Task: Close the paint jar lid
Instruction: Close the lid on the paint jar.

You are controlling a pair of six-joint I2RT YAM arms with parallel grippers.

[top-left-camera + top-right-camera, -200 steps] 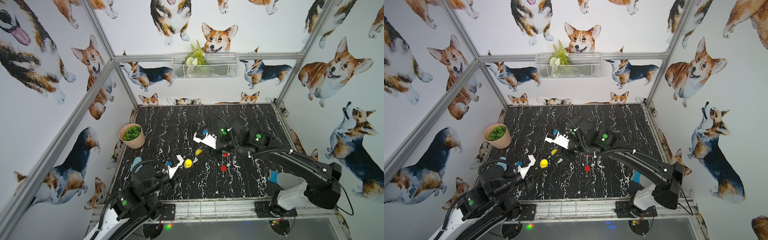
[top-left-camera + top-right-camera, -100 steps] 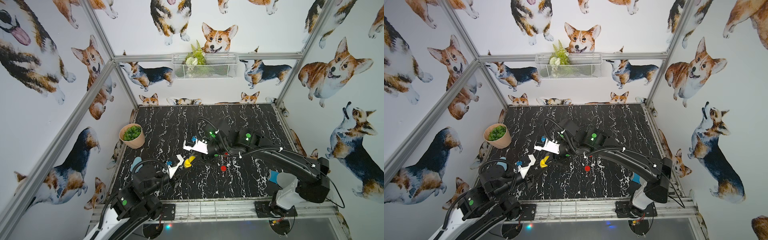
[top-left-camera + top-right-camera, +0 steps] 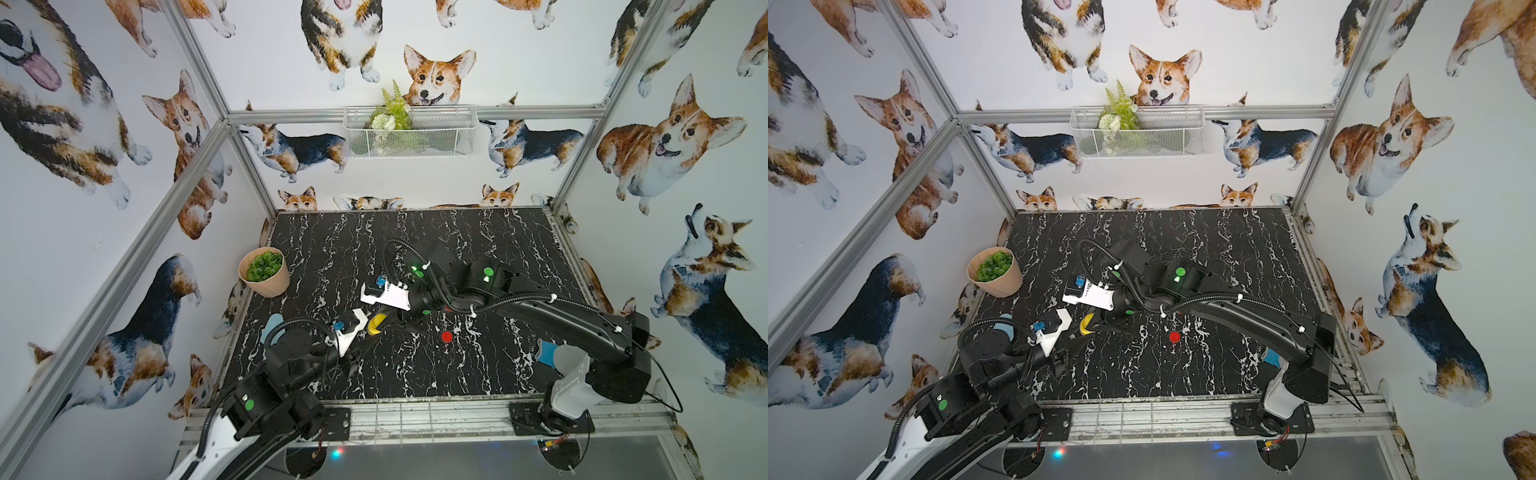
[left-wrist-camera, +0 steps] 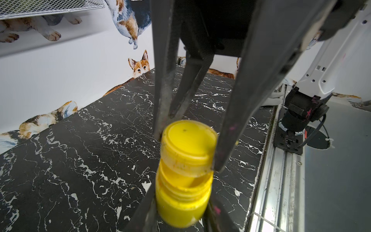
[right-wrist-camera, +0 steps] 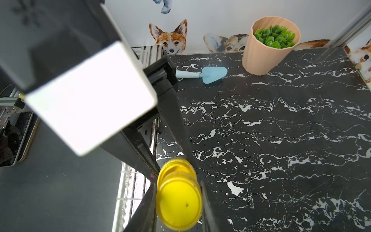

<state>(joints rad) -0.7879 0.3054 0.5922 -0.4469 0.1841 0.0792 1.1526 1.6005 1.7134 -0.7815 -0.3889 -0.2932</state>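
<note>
Left fingers (image 4: 142, 213) clamped on yellow paint jar (image 4: 180, 202), over near-left table (image 4: 80, 160). Right fingers (image 4: 239, 112) pinch lid (image 4: 188, 144), sitting cocked on the mouth. Level lid first, then twist under light pressure

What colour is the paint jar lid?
Yellow lid, matching the jar; best seen in the left wrist view.
</note>
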